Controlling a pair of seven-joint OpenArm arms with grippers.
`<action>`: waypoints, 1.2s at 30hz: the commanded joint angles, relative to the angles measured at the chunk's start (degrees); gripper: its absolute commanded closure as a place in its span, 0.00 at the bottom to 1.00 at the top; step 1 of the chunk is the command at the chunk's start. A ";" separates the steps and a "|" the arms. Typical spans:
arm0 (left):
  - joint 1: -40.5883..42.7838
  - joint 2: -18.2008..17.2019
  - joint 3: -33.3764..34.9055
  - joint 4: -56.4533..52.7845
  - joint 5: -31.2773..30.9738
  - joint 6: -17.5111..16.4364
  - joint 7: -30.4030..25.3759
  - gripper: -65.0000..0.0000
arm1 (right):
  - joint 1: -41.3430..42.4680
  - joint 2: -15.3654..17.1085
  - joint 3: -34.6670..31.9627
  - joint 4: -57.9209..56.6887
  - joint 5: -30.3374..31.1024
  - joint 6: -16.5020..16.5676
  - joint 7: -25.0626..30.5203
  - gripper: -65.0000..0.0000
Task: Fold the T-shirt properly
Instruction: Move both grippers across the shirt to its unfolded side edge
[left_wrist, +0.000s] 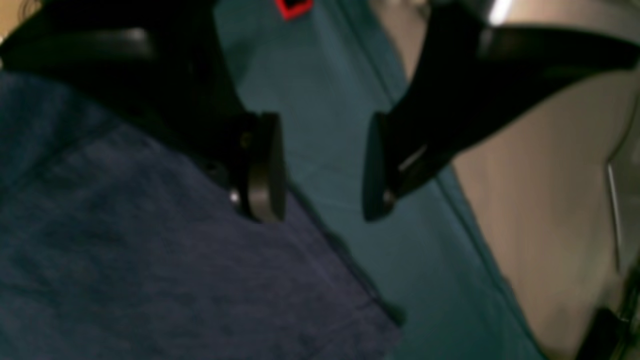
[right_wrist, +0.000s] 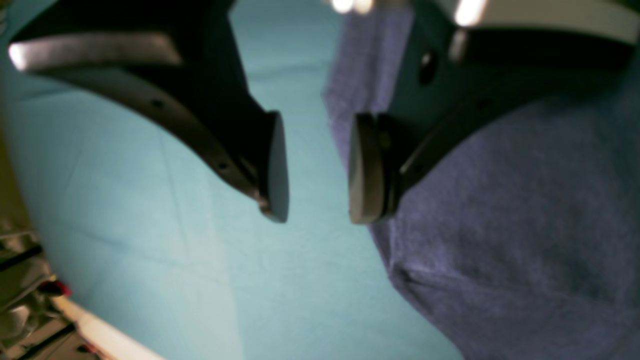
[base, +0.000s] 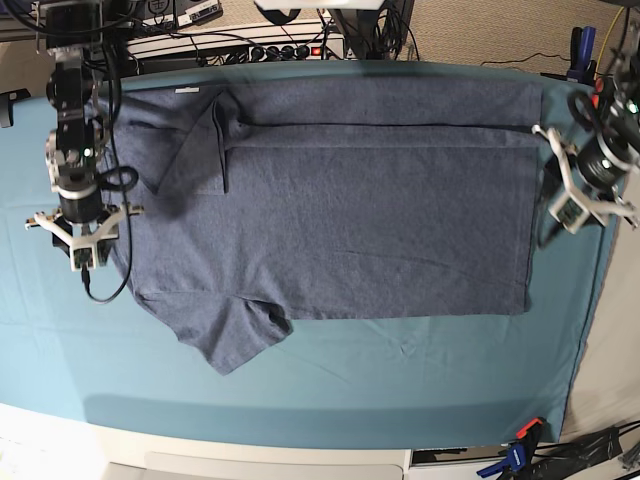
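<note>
Two claws flank the T-shirt (base: 340, 210), which lies flat across the teal tabletop (base: 330, 385) with its far long edge already folded inward. Left claw (left_wrist: 322, 167) at the hem and right claw (right_wrist: 317, 167) at the shoulder both hang apart and empty, apparently poised to pinch opposite ends.

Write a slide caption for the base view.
T-shirt spread on the teal tablecloth, top edge folded down, both open claws at its ends: left claw, right claw.

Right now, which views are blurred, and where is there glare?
Left wrist view: dark and soft, T-shirt weave smeared. Right wrist view: blurred too, white glare spots along the top edge above the right claw. Base view: sharp, evenly lit.
</note>
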 joint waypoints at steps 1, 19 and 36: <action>-1.81 -1.27 -0.68 -0.59 -1.81 0.68 -0.92 0.58 | 2.03 1.09 0.59 0.04 0.83 0.11 0.70 0.67; -25.27 2.54 -0.63 -24.48 -23.67 -6.71 1.33 0.58 | 33.14 1.09 0.59 -24.44 15.30 13.38 -8.90 0.67; -48.76 16.94 9.42 -56.89 -24.50 -8.31 3.65 0.58 | 46.51 -2.97 0.48 -41.64 16.46 19.82 -9.99 0.67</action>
